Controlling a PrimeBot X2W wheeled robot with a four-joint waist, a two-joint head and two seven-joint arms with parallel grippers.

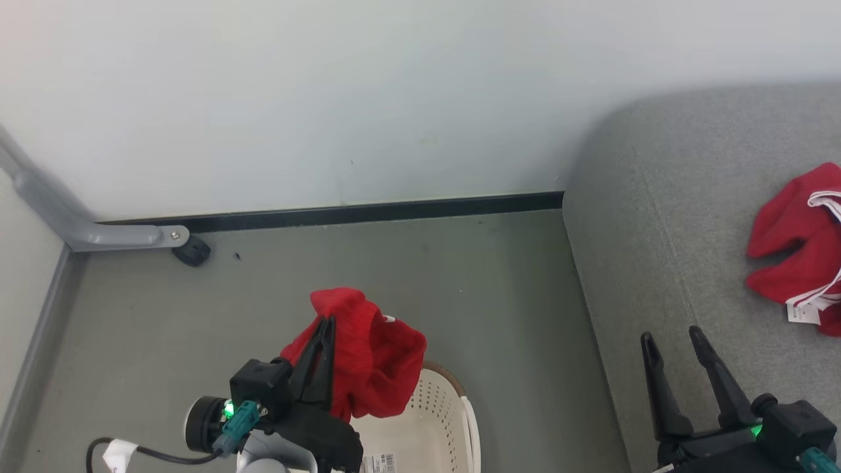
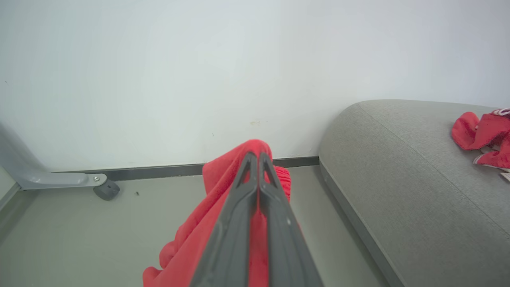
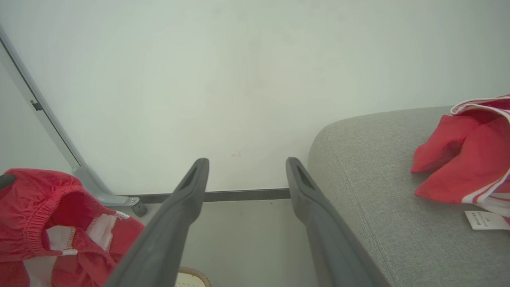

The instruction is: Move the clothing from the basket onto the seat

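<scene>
I note the red garment [image 1: 374,355] (white trim inside) hanging bunched from my left tool [image 1: 323,323], clamped shut above the basket [image 1: 441,420]; right tool [image 1: 671,335] spread empty by the seat's [image 1: 657,230] edge.

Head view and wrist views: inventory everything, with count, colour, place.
perforated plastic laundry basket: one, cream-white with brown rim, floor, bottom centre.
woven-fabric sofa: one, grey, right side.
elastic-waisted sports garment: one, red, hanging above the basket.
white-striped garment heap: one, red, on the sofa, far right.
metal leg with caster: one, grey, left, by wall.
left gripper: one, dark, shut on the elastic-waisted garment.
right gripper: one, dark, open, lower right by the sofa.
</scene>
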